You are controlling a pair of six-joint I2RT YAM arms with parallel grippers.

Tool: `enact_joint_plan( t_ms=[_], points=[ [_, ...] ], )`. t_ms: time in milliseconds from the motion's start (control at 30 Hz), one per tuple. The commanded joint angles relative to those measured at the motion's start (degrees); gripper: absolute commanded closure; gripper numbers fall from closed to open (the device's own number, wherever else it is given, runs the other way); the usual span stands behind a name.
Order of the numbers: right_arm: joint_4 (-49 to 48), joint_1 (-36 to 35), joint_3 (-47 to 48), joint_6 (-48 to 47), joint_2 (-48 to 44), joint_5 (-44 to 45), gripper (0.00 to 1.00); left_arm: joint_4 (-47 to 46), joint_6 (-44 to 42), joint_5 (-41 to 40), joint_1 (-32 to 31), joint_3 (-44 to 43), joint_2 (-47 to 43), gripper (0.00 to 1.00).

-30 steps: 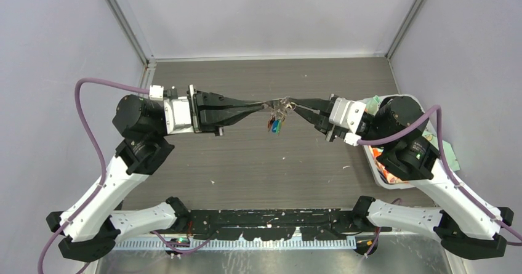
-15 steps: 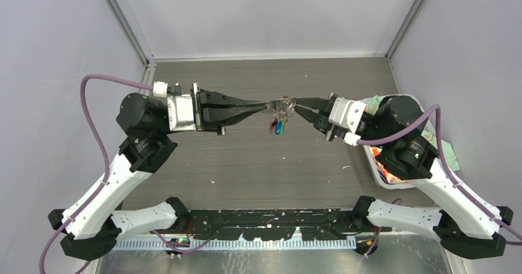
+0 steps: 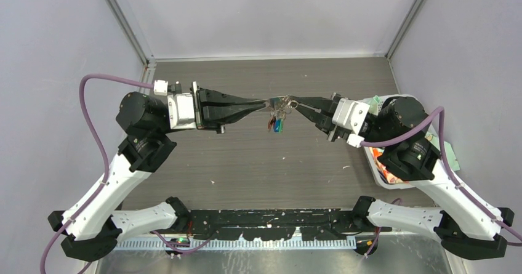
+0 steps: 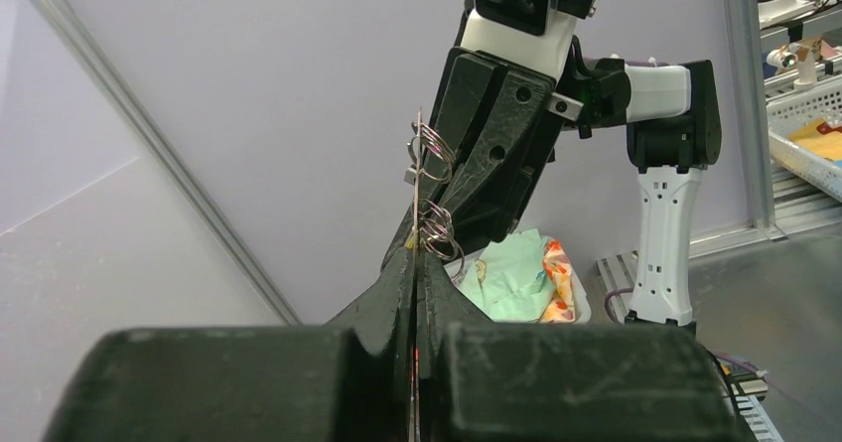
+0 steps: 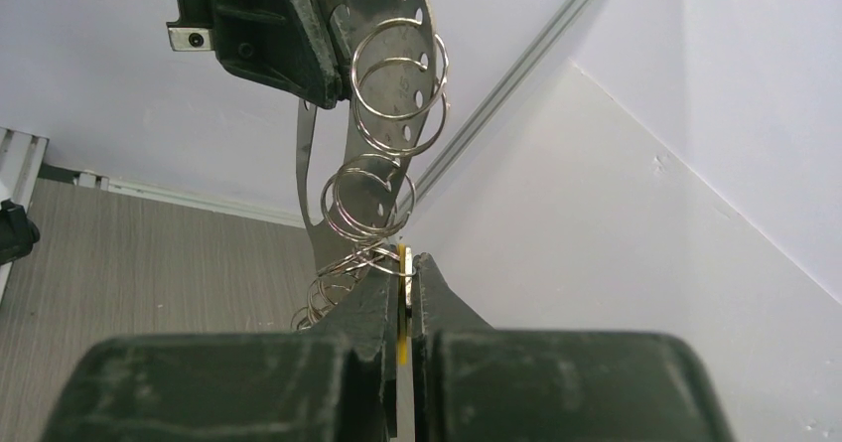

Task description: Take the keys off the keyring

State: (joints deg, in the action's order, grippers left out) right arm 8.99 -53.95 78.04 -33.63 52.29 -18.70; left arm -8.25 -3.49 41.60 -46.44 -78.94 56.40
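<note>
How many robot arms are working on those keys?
2. The left arm comes from the left, the right arm from the right; the left pincer and right pincer meet in the middle at the keys.

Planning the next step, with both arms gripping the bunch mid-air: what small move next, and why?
Probably the right gripper should ease back slightly: its fingers are shut on a yellow key, ringed to the keyring that the left gripper clamps.

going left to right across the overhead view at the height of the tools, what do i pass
left arm → left tool → keyring with the keys hanging under it → right tool → white bin, partly hidden by the right arm
</note>
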Motion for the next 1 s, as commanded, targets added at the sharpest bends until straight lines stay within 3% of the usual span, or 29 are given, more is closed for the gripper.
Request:
enact_joint_plan(
  t_ms=[0, 967],
  points=[
    [-2.65, -0.40, 0.73, -0.58, -1.35, 0.81, 0.99, -1.77, -0.82, -0.92, 0.47, -1.62, -1.12, 1.00],
    [5.50, -0.38, 0.94, 0.76, -3.51, 3.68, 0.99, -3.63, -2.47, -3.63, 1.35, -0.90, -0.59, 1.00]
  ],
)
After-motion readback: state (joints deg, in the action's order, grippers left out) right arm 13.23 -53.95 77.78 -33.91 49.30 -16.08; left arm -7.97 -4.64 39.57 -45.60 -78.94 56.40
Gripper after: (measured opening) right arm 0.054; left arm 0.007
